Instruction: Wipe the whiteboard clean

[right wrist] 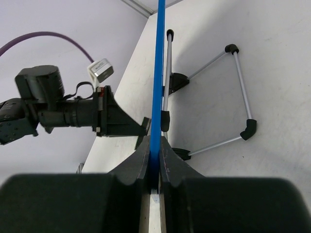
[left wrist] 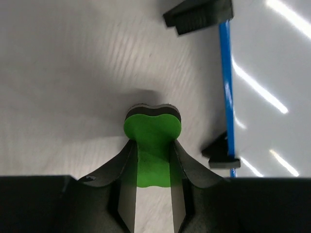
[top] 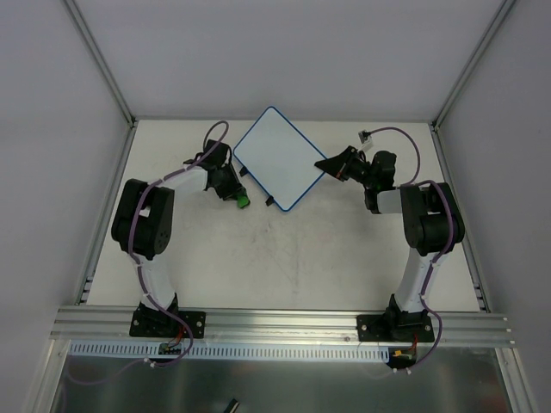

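Observation:
The whiteboard [top: 280, 157], white with a thin blue frame, sits cornerwise at the back middle of the table, and no marks show on its face. My left gripper [top: 238, 197] is just off its lower left edge, shut on a green eraser [left wrist: 152, 127] with a dark backing. The board's blue edge [left wrist: 226, 87] and black tabs [left wrist: 198, 14] lie to the right of that gripper. My right gripper [right wrist: 154, 148] is shut on the frame [right wrist: 158, 73], seen edge-on, at the board's right corner [top: 320, 175]. A wire stand [right wrist: 241, 92] shows beside that edge.
White enclosure walls and slanted aluminium posts [top: 102, 60] close in the table on the left, back and right. An aluminium rail [top: 284, 323] carrying both arm bases runs along the near edge. The left arm [right wrist: 58, 111] shows in the right wrist view.

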Robot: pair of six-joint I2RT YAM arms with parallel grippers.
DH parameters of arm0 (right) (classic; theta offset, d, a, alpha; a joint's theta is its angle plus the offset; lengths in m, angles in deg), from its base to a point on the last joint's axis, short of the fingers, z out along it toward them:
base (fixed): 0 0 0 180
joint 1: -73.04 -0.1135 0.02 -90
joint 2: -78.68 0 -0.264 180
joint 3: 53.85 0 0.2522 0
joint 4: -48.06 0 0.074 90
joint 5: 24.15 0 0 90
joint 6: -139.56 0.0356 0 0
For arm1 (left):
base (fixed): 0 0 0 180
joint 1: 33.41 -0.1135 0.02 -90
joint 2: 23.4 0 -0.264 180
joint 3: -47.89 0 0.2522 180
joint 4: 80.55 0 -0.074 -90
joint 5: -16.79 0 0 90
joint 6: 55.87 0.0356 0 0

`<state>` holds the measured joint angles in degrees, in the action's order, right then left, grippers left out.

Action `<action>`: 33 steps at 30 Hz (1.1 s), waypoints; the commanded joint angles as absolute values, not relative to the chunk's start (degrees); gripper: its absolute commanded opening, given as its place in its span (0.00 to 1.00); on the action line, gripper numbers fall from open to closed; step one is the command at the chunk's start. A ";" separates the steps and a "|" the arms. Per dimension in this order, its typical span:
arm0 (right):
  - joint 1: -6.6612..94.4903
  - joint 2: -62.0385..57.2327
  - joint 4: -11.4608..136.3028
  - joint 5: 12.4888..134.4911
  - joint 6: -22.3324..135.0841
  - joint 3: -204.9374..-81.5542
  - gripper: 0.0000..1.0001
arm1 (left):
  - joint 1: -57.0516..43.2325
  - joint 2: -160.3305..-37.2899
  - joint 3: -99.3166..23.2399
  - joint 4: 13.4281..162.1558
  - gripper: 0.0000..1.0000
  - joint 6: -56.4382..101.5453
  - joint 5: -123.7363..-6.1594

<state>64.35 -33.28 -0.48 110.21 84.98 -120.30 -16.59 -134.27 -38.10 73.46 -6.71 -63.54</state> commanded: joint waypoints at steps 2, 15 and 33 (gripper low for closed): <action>63.29 -32.24 -3.48 113.66 85.68 -120.52 0.00 | -16.53 -123.26 -34.43 66.98 0.00 -2.26 -70.48; 63.99 -30.04 -2.95 113.31 85.24 -119.29 0.00 | -20.39 -116.91 -34.95 54.31 0.01 4.25 -79.90; 64.08 -26.35 6.89 110.85 79.62 -118.76 0.01 | -21.89 -120.70 -29.85 54.31 0.22 6.62 -85.78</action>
